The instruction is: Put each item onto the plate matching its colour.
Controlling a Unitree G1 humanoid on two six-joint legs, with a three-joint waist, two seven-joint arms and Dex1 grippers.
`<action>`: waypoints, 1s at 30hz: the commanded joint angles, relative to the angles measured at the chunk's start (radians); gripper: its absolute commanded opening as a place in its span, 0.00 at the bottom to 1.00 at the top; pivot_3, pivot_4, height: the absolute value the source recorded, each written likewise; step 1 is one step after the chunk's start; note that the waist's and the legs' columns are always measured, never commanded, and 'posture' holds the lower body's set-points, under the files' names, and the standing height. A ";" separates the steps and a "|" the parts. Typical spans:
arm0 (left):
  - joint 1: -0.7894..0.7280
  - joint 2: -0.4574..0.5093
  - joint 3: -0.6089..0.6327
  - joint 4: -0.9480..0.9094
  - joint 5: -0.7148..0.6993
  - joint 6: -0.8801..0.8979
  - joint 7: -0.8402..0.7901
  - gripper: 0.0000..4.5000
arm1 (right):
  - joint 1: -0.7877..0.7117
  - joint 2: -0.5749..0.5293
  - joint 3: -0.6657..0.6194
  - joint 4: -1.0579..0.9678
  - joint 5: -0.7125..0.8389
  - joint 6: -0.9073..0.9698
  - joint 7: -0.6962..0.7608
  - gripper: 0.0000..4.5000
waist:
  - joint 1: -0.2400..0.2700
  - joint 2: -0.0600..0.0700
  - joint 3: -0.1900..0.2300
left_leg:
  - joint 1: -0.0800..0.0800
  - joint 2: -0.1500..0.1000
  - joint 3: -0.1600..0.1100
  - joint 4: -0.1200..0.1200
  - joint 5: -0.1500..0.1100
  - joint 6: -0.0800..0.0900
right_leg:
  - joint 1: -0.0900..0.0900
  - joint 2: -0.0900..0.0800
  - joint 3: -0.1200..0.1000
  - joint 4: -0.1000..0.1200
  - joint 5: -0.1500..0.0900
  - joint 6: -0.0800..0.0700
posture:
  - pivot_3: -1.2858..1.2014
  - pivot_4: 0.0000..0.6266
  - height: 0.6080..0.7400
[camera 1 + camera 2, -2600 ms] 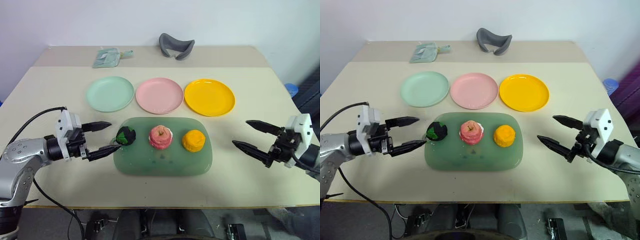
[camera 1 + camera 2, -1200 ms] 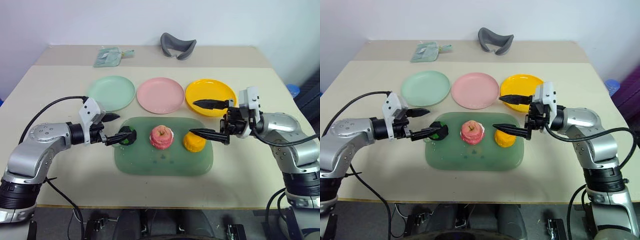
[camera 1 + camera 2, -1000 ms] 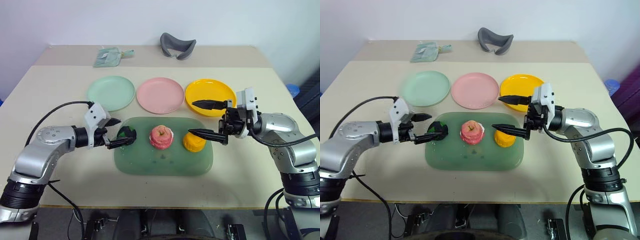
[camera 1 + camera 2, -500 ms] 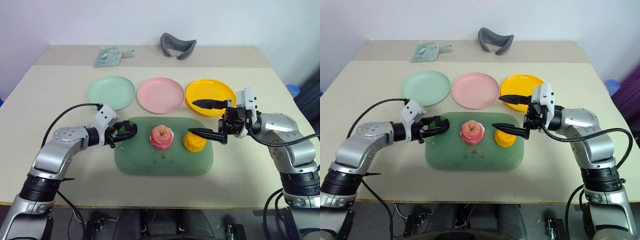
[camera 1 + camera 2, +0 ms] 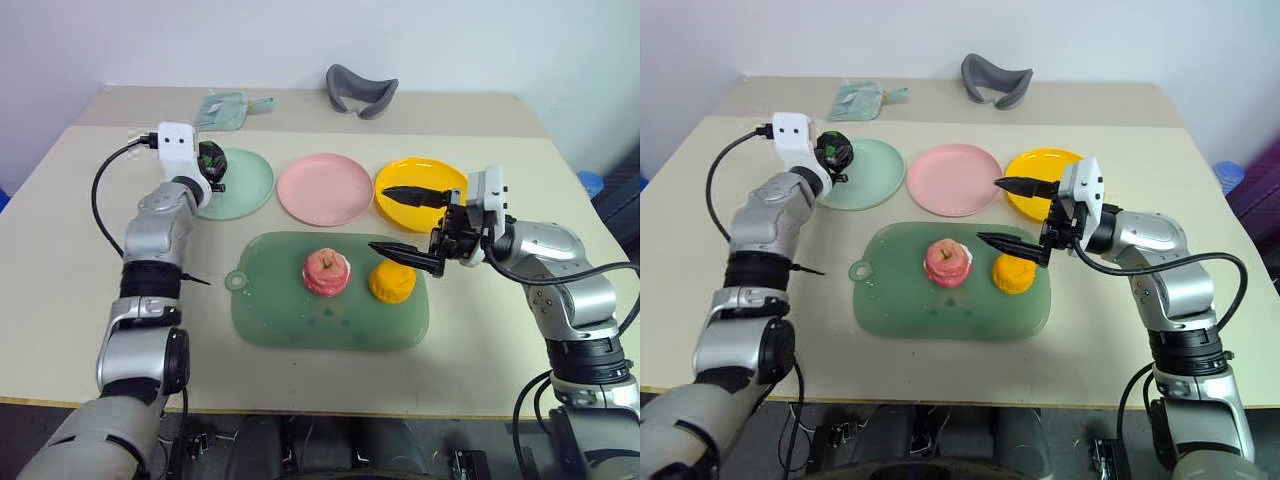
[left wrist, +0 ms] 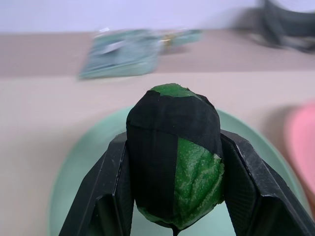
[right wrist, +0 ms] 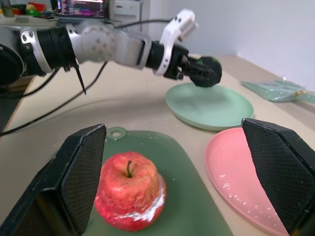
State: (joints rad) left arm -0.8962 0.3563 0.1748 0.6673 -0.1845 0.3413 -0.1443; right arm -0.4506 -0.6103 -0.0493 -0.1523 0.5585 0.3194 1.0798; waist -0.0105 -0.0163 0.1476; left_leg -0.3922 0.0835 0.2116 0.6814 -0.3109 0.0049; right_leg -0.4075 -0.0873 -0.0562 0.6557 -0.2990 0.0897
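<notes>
Green-and-black ball [image 6: 173,157] clamped in left gripper [image 6: 174,196] above mint plate [image 6: 74,172].

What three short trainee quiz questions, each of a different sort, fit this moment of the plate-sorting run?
1. True or false: the left gripper is shut on the dark green-and-black toy ball, held above the round mint green plastic plate.
2. Multiple choice: which items lie on the translucent green tray? A) the ball alone B) the pink-red toy apple and the orange-yellow toy ball C) none
3. Fill in: the right gripper is ____, one finger over the yellow-orange plate.

Key: 1 true; 2 B; 3 open
</notes>
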 commanded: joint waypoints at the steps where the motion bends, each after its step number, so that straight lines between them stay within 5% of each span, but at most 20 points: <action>1: -0.050 -0.006 0.001 0.100 0.036 -0.101 0.027 0.81 | -0.020 0.004 -0.012 -0.011 -0.005 -0.020 -0.010 1.00 | -0.001 0.000 0.000 | 0.000 0.000 0.000 0.000 0.000 0.000 | 0.000 0.000 0.000 0.000 0.000 0.000 | 0.52 0.24 1.00; 3: -0.064 -0.020 0.013 0.136 0.026 -0.122 0.023 0.99 | -0.017 0.004 -0.013 -0.014 -0.008 -0.019 -0.014 1.00 | -0.002 -0.001 0.001 | 0.000 0.000 0.000 0.000 0.000 0.000 | 0.000 0.000 0.000 0.000 0.000 0.000 | 0.52 0.24 1.00; 9: 0.052 -0.021 0.052 -0.099 -0.087 -0.081 -0.121 0.99 | 0.002 -0.001 -0.015 -0.044 0.001 0.003 -0.031 1.00 | -0.003 -0.001 0.001 | 0.000 0.000 0.000 0.000 0.000 0.000 | 0.000 0.000 0.000 0.000 0.000 0.000 | 0.52 0.24 1.00; 19: 0.421 0.199 -0.166 -0.776 -0.293 0.112 -0.748 0.99 | 0.058 -0.007 -0.030 -0.111 0.043 0.064 -0.050 1.00 | 0.006 -0.001 0.001 | -0.001 0.000 0.000 0.002 0.000 -0.001 | -0.001 -0.001 0.000 0.003 0.000 0.000 | 0.52 0.24 1.00; 30: 0.293 0.237 -0.356 -0.657 -0.218 0.060 -1.032 0.99 | 0.469 -0.131 -0.261 -0.324 0.085 0.111 -0.098 1.00 | 0.022 -0.001 0.001 | 0.000 0.000 -0.001 0.002 0.000 0.000 | 0.000 0.000 0.000 0.003 0.000 0.000 | 0.52 0.24 1.00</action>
State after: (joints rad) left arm -0.5807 0.5945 -0.1808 0.0040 -0.4131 0.4318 -1.1544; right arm -0.0005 -0.7285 -0.2506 -0.4192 0.6146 0.4256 0.9971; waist 0.0116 -0.0170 0.1489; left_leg -0.3924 0.0834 0.2102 0.6836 -0.3108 0.0044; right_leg -0.4077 -0.0877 -0.0564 0.6587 -0.2993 0.0894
